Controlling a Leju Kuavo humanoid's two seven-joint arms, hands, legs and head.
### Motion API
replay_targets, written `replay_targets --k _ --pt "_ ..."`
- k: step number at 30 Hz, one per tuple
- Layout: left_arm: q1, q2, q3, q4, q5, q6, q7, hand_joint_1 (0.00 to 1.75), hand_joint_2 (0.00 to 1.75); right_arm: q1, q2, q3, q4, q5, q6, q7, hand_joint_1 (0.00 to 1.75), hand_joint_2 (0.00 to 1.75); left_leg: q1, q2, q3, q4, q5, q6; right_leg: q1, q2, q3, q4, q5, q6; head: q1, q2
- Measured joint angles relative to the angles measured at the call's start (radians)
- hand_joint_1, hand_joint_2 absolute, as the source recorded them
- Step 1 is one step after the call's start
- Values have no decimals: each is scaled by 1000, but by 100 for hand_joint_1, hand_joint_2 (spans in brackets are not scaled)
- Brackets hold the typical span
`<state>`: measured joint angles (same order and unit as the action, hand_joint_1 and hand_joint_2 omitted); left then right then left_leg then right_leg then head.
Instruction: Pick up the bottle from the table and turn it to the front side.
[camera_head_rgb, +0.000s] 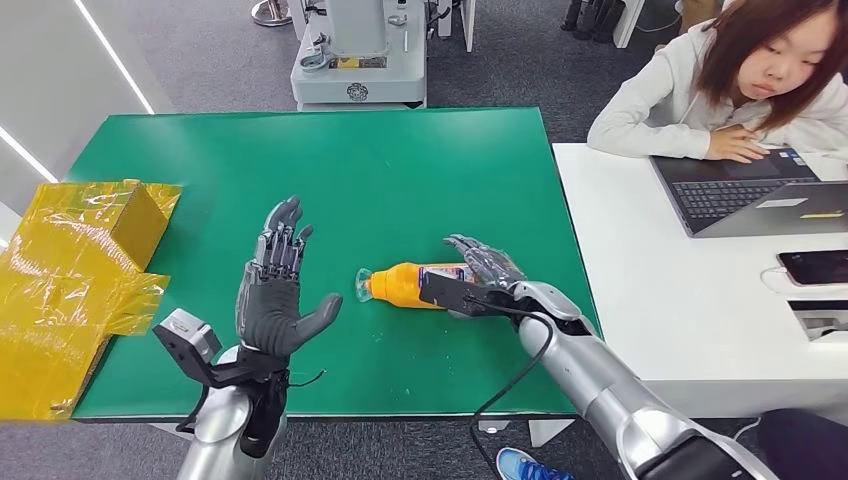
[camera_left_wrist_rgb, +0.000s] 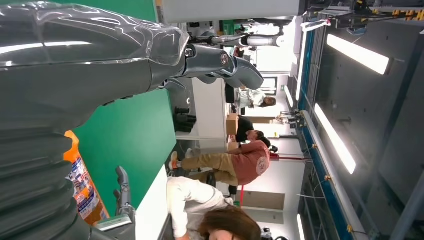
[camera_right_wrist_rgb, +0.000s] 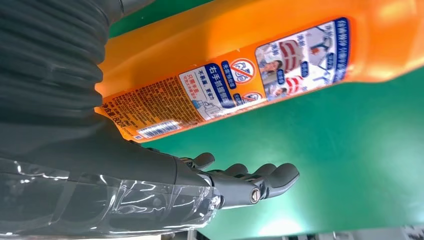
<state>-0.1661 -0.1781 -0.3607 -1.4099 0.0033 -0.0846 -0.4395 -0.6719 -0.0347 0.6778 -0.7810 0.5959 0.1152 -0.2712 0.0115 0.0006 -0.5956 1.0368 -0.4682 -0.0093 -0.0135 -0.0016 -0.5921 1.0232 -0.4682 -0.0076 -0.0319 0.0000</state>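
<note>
Currently the orange plastic bottle (camera_head_rgb: 412, 284) with a clear cap lies on its side on the green table mat (camera_head_rgb: 400, 170), cap toward the left hand. Right hand (camera_head_rgb: 480, 268) sits at the bottle's base end, fingers extended alongside it, not wrapped around; label side faces the right wrist camera. Left hand (camera_head_rgb: 275, 290) is raised upright, fingers spread, holding nothing. A box covered in yellow tape sits at the table's left edge.

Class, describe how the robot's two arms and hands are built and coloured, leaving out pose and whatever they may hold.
Both arms are shiny silver tubes. The left hand and right hand are dark grey with jointed fingers. A grey ribbed cover and clear film wrap each wrist. A black cable loops along the right forearm; a small camera block sits by the left wrist.
</note>
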Motion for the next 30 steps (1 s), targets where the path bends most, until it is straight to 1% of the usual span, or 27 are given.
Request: replay_targets --k 5,12,20,26,30 --pt "-5 2 8 2 34 -17 2 0 175 -29 2 27 45 0 22 5 0 175 0 0 0 0 0 0 0 0 0 0 0 0 0 0" --pt "0 17 15 13 104 -53 -17 0 175 -41 7 58 91 2 6 -9 0 175 0 0 0 0 0 0 0 0 0 0 0 0 0 0" --pt "-1 19 19 16 199 -91 16 0 175 -48 19 70 115 -11 11 -13 0 175 0 0 0 0 0 0 0 0 0 0 0 0 0 0" --pt "-8 19 20 16 225 -103 31 0 175 -58 22 74 127 -15 23 -5 6 175 0 0 0 0 0 0 0 0 0 0 0 0 0 0" --pt "-19 19 20 18 231 -103 38 0 175 -71 23 83 135 -13 55 14 5 175 0 0 0 0 0 0 0 0 0 0 0 0 0 0"
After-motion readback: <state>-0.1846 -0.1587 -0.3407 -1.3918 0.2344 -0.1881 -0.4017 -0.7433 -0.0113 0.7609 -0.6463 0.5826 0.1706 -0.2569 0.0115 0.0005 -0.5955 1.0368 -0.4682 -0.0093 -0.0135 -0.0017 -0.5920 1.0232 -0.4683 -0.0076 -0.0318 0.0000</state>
